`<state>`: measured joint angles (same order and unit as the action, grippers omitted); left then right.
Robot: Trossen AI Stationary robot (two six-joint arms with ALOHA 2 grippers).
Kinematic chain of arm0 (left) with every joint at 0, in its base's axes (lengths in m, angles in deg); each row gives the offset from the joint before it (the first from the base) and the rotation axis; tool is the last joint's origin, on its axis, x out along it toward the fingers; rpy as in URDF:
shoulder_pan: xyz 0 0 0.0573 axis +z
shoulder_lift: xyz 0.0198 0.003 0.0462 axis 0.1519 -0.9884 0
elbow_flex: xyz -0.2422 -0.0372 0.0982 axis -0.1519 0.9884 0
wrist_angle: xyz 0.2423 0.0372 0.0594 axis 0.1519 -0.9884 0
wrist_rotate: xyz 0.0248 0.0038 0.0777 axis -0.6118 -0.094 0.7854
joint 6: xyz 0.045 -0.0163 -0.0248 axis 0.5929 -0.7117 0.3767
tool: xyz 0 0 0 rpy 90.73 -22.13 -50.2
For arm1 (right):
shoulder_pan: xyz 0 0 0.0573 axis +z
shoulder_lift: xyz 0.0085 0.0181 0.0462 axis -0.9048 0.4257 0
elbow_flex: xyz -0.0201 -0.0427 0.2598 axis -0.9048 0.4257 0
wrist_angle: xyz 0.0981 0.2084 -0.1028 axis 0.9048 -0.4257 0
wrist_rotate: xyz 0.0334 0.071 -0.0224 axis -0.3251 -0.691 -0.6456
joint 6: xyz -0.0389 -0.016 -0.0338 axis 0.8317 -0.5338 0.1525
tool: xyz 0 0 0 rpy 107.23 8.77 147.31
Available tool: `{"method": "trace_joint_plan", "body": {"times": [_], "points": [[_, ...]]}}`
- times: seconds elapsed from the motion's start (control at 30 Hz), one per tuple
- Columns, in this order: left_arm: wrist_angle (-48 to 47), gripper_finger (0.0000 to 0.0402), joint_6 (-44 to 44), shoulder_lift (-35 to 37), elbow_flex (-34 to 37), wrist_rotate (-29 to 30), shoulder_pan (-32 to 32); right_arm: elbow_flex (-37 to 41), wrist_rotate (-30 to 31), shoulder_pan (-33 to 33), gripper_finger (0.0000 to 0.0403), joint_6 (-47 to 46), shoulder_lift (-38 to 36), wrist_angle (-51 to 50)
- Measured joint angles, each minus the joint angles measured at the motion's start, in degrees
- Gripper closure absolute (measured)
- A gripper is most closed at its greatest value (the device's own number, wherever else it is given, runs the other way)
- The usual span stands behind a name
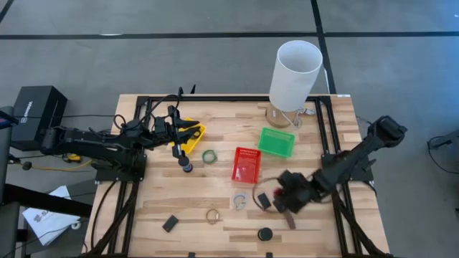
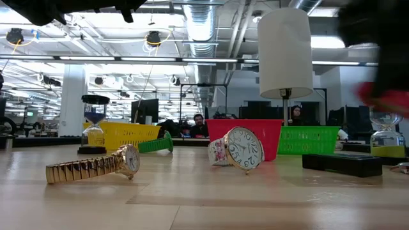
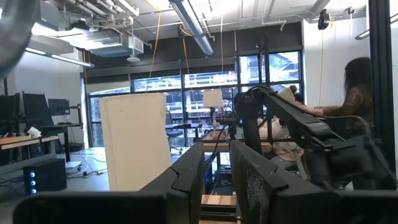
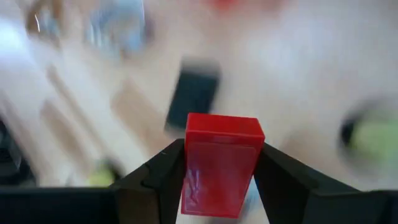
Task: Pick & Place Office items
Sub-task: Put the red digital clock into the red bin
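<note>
The wooden table [image 1: 143, 215] carries 3 baskets: the red basket [image 1: 245, 164] at the center, the green basket [image 1: 277, 142] at its 1 o'clock, the yellow basket [image 1: 188, 135] at its 10 o'clock, under my left gripper [image 1: 177, 132], whose fingers stand a little apart with nothing between them. My right gripper [image 4: 219, 180], at 4 o'clock from the red basket, is clamped on the red block [image 4: 221, 163]. A green ring [image 1: 209, 156] lies at 9 o'clock of the red basket.

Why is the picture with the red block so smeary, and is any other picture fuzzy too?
Right wrist view: the red block between the right pincer fingers looks sharp, but the table behind streaks into blur. Low view: a dark and red smear fills the upper right corner, while the gold watch stays crisp. High view: clear, except for the blurred right gripper.
</note>
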<state>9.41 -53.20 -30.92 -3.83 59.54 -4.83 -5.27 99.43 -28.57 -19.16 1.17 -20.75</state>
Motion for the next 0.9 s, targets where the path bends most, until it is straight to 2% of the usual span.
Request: {"method": "trace_joint_plan", "body": {"times": [0.1, 0.23, 0.37, 0.47, 0.63, 0.77, 0.9], "points": [[0.0, 0.0327, 0.0, 0.0, 0.0, 0.0, 0.0, 0.0, 1.6, -6.0, 0.0259, 10.5, -0.2, 2.1], [-0.2, 0.0327, 0.0, 0.0, 0.0, 0.0, 0.0, 0.0, 1.5, -14.6, 0.0257, 25.4, 0.1, 9.3], [-0.2, 0.0327, 0.0, 0.0, 0.0, 0.0, 0.0, 0.0, -1.7, -21.5, 0.0237, 36.0, 0.2, 14.5], [-0.3, 0.0327, 0.0, 0.0, 0.0, 0.0, 0.0, 0.0, -3.8, -25.7, 0.0241, 42.7, 0.1, 15.2], [-0.4, 0.0327, 0.0, 0.0, 0.0, 0.0, 0.0, -0.1, -8.7, -31.7, 0.0257, 48.1, 1.6, 20.6], [-1.1, 0.0327, 0.0, 0.0, 0.0, 0.0, 0.0, -0.2, -13.2, -34.6, 0.0241, 50.8, 5.3, 25.9], [-2.7, 0.0327, -0.1, 0.0, 0.0, 0.0, 0.0, -0.4, -17.4, -36.1, 0.0235, 50.8, 10.0, 26.6]]}}
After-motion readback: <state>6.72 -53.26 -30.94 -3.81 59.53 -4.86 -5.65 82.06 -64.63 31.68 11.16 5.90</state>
